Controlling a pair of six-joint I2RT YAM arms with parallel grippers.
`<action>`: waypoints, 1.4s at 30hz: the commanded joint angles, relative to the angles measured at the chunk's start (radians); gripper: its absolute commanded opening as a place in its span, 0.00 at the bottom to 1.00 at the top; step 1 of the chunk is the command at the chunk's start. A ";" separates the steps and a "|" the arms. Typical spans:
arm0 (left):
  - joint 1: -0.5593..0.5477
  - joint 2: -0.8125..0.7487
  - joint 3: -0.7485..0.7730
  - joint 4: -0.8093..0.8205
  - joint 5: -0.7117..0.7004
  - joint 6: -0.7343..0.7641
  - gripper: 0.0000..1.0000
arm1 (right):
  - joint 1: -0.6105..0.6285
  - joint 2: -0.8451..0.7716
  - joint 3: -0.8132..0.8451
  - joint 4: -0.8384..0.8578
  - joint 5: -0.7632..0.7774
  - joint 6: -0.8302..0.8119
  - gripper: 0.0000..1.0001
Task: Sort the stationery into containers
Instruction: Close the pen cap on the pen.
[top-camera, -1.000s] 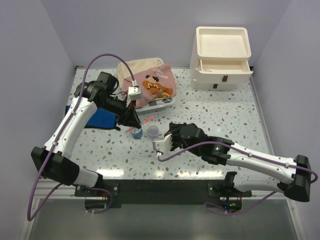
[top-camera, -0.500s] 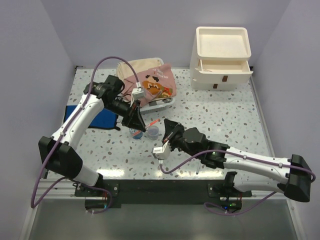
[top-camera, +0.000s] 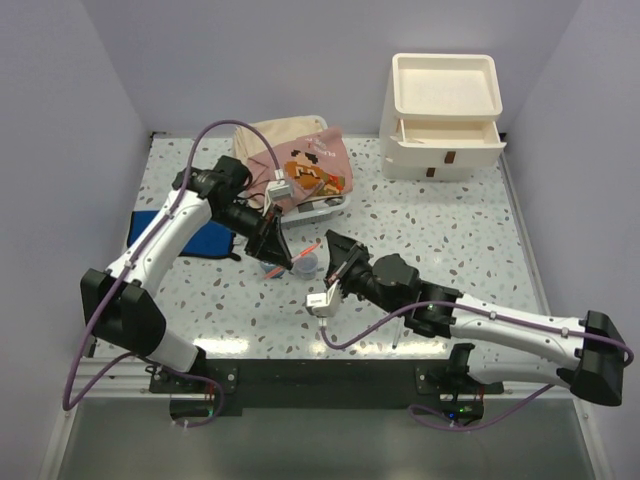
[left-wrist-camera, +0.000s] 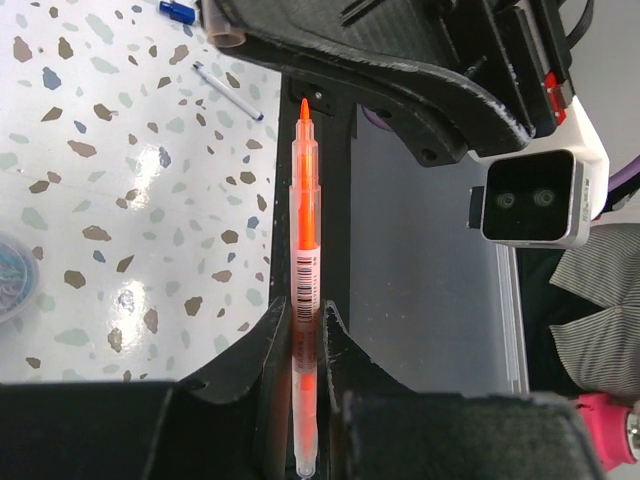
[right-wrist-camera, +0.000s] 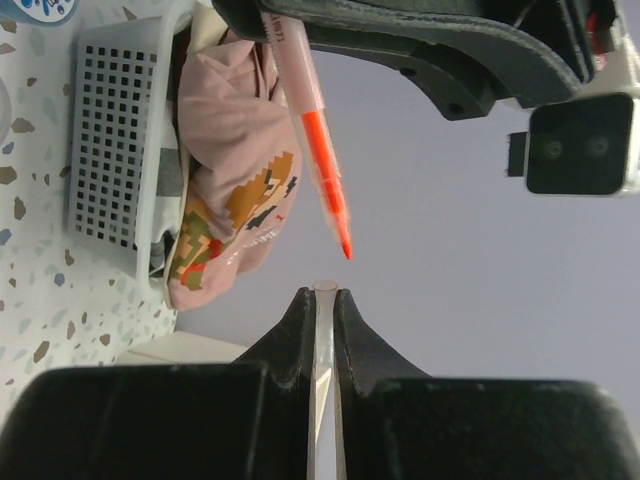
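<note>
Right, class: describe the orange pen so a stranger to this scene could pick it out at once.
On the speckled table, find the basket of pink clothes at the back. Just in front, the left end effector grips a slim orange pen, tip bare; the white pen nearby lies loose.

The bench (top-camera: 440, 225) was white, speckled with brown, grey and teal flecks. The drawers (top-camera: 445, 100) were cream with brown handles (top-camera: 449, 156). The pen (left-wrist-camera: 303, 250) was bright orange inside a clear barrel, with a white barcode label. The left tool (left-wrist-camera: 305, 315) and right tool (right-wrist-camera: 320, 298) were black. The tube (right-wrist-camera: 322, 420) in the right one was clear-white. The arms (top-camera: 160, 240) were white with black joints, and the cables (top-camera: 228, 124) purple. The clothes (top-camera: 310, 170) were pink and beige with a brown-orange pixel print. The basket (right-wrist-camera: 110, 140) was white and gridded. A cloth (top-camera: 210, 242) was blue. The walls (top-camera: 300, 60) were pale lilac.
</note>
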 joint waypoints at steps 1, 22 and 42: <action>-0.004 0.020 0.004 -0.001 0.054 -0.028 0.00 | 0.002 -0.044 -0.002 -0.013 -0.017 -0.033 0.00; -0.003 0.050 0.020 0.000 0.059 -0.025 0.00 | 0.000 0.005 0.030 -0.030 -0.089 -0.019 0.00; 0.025 0.036 0.026 -0.001 0.005 -0.040 0.00 | -0.012 -0.034 0.043 -0.047 -0.020 0.005 0.00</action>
